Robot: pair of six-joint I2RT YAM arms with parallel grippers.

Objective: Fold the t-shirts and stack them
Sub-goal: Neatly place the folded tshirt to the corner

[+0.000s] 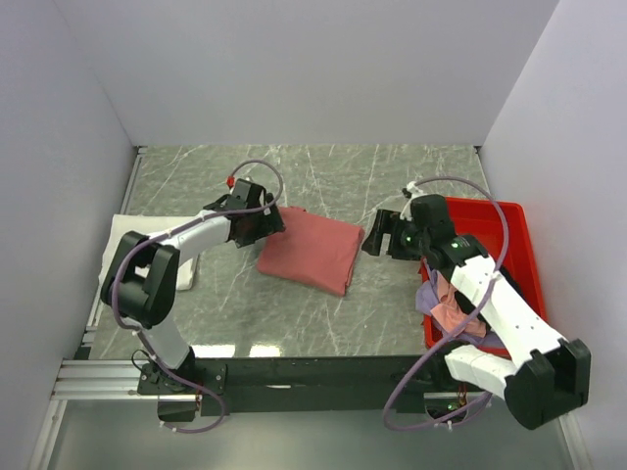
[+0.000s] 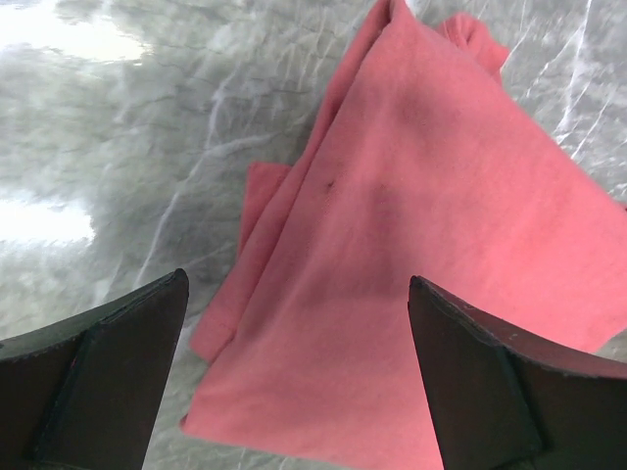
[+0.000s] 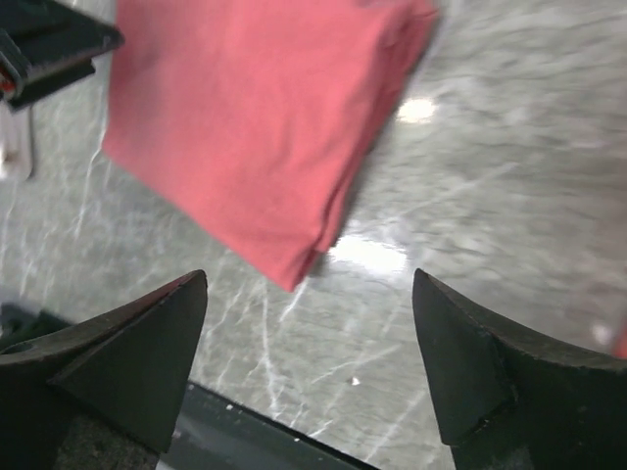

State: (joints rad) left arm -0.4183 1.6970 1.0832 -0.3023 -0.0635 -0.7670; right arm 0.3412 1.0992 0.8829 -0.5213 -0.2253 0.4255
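Note:
A dusty red t-shirt (image 1: pixel 312 251) lies folded into a rough rectangle on the marble table (image 1: pixel 343 176). My left gripper (image 1: pixel 266 221) hovers at its left edge, open and empty; in the left wrist view the red t-shirt (image 2: pixel 421 245) fills the space between and beyond the fingertips (image 2: pixel 147 313). My right gripper (image 1: pixel 380 235) is open and empty just right of the shirt; its wrist view shows the red t-shirt (image 3: pixel 255 117) ahead of bare table. A white t-shirt (image 1: pixel 127 240) lies folded at the table's left edge. Pink and lavender t-shirts (image 1: pixel 446 304) are heaped in the tray.
A bright red plastic tray (image 1: pixel 505 240) stands at the right side, under my right arm. The table's dark front edge (image 3: pixel 255 426) shows at the bottom of the right wrist view. White walls close the table in at the back and both sides.

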